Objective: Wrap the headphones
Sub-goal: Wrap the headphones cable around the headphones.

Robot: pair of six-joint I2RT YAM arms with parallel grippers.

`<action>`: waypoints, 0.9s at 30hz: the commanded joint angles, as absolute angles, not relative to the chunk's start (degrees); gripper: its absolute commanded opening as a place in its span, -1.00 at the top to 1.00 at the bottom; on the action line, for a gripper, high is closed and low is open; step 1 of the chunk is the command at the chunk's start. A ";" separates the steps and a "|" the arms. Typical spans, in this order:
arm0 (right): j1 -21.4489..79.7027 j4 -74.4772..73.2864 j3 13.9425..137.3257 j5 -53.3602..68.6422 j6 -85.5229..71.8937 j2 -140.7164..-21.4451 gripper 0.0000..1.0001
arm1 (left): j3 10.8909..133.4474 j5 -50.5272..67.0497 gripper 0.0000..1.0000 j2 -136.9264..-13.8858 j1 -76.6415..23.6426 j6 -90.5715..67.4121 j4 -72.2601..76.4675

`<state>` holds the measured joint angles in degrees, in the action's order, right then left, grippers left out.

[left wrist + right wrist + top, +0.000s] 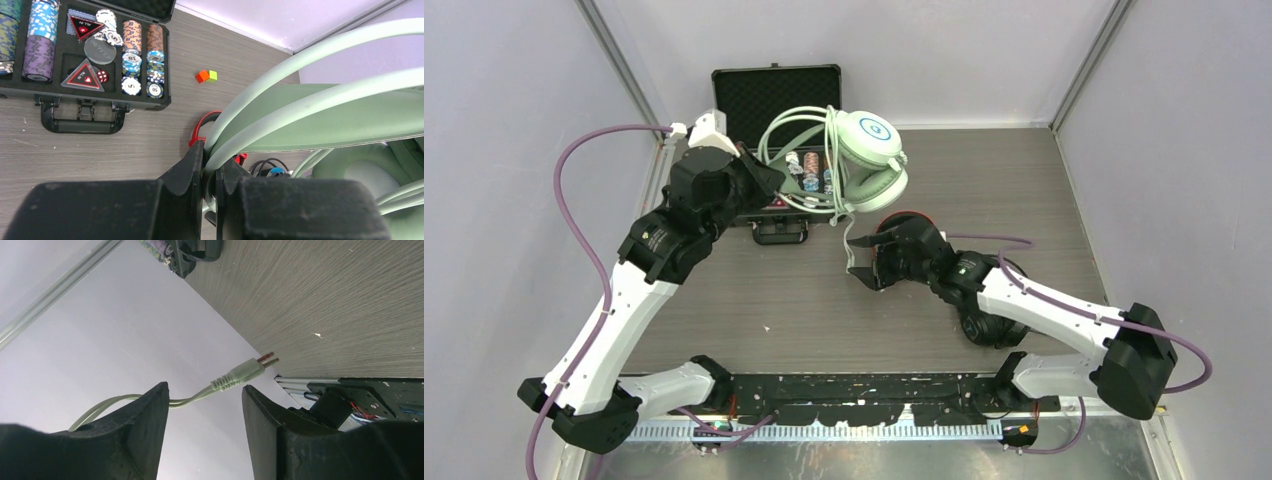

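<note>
The pale mint-green headphones point(872, 150) hang in the air over the open case, their earcups at the right. My left gripper point(772, 180) is shut on the thin headband rails point(235, 135). Their thin cable point(848, 232) drops to my right gripper point(857, 262), which is open. In the right wrist view the cable's twin plug point(245, 371) sits between the fingertips of the right gripper point(205, 390), unclamped, and the cable passes behind one finger point(150, 410). The red headphones point(914, 216) lie behind the right gripper. The black headphones point(989, 325) lie under the right arm.
An open black case point(774, 95) of poker chips point(131, 50) stands at the back of the table under the left gripper. Two small cubes point(206, 76), orange and green, lie on the table. Grey walls close in on both sides.
</note>
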<state>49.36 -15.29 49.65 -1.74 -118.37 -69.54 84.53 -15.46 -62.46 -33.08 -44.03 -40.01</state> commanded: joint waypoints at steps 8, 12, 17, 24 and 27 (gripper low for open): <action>48.26 -6.30 49.23 1.45 -132.87 -72.95 -0.15 | 85.78 -13.47 1.00 -61.31 -32.80 -45.27 -30.29; 48.04 -4.84 47.81 0.69 -133.66 -72.27 -0.01 | 85.87 -13.36 1.00 -61.45 -32.84 -45.10 -30.31; 47.38 -1.39 45.82 0.63 -134.47 -72.41 0.22 | 85.86 -13.28 1.00 -61.52 -32.84 -45.02 -30.08; 46.85 3.21 44.14 0.83 -134.70 -73.36 0.55 | 85.96 -12.81 1.00 -61.52 -32.80 -45.05 -30.20; 46.29 6.52 42.84 0.45 -134.90 -73.56 0.77 | 86.25 -12.30 1.00 -61.31 -32.83 -45.00 -30.65</action>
<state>46.98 0.05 43.92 0.97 -118.39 -73.17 84.53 -13.93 -62.54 -33.08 -43.05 -39.20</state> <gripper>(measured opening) 0.171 0.101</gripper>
